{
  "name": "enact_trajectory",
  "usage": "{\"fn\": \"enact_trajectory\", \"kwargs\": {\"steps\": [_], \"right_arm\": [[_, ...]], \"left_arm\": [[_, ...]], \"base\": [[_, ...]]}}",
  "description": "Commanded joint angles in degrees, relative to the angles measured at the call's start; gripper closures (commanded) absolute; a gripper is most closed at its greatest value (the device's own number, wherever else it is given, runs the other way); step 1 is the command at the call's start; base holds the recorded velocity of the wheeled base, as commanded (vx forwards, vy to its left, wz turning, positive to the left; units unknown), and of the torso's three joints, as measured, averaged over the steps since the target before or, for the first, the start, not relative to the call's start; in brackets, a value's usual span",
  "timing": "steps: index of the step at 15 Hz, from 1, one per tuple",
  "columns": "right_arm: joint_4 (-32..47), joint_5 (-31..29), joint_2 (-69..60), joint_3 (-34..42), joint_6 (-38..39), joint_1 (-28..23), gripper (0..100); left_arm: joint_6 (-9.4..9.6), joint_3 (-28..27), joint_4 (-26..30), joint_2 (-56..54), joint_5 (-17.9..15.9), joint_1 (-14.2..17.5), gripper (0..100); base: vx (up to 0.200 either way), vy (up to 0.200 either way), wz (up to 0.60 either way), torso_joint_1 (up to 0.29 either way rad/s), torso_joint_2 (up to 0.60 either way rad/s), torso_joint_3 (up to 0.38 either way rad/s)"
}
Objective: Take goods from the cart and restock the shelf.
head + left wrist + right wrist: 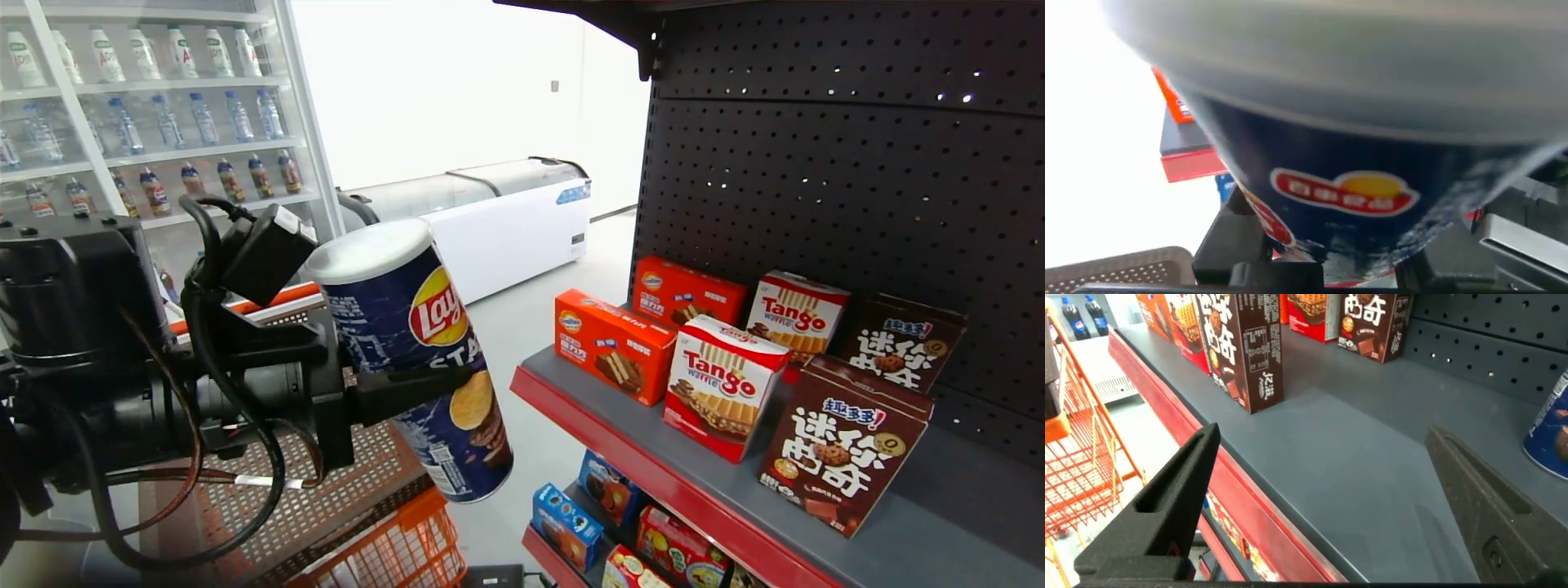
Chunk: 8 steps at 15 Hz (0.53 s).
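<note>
My left gripper is shut on a tall blue chip can with a white lid, holding it tilted above the orange cart, to the left of the shelf. In the left wrist view the can looms close between that gripper's dark fingers. My right gripper stands open with nothing between its fingers, just above a bare stretch of the grey shelf board. Orange boxes, wafer boxes and brown cookie boxes stand on the shelf.
Another blue can stands on the shelf near the pegboard back. Brown boxes sit beside the bare stretch, with the cart beyond the red shelf edge. Lower shelves hold more goods. A drinks fridge and chest freezer stand behind.
</note>
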Motion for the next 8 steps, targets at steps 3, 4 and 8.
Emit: {"fn": "enact_trajectory", "kwargs": {"steps": [3, 4, 8], "right_arm": [[0.0, 0.0, 0.1, 0.0, 0.0, 0.0, 0], [0.0, 0.0, 0.1, 0.0, 0.0, 0.0, 0], [0.0, 0.0, 0.1, 0.0, 0.0, 0.0, 0]], "left_arm": [[-0.01, 0.1, 0.5, -0.7, -6.5, 0.2, 100], [-0.01, 0.0, 0.5, -0.6, -6.5, -0.2, 100], [0.08, 0.1, 0.5, -0.3, -6.5, -2.0, 100]], "base": [[0.0, 0.0, 0.0, 0.0, 0.0, 0.0], [0.0, 0.0, 0.0, 0.0, 0.0, 0.0], [0.0, 0.0, -0.15, 0.001, 0.0, -0.001]]}}
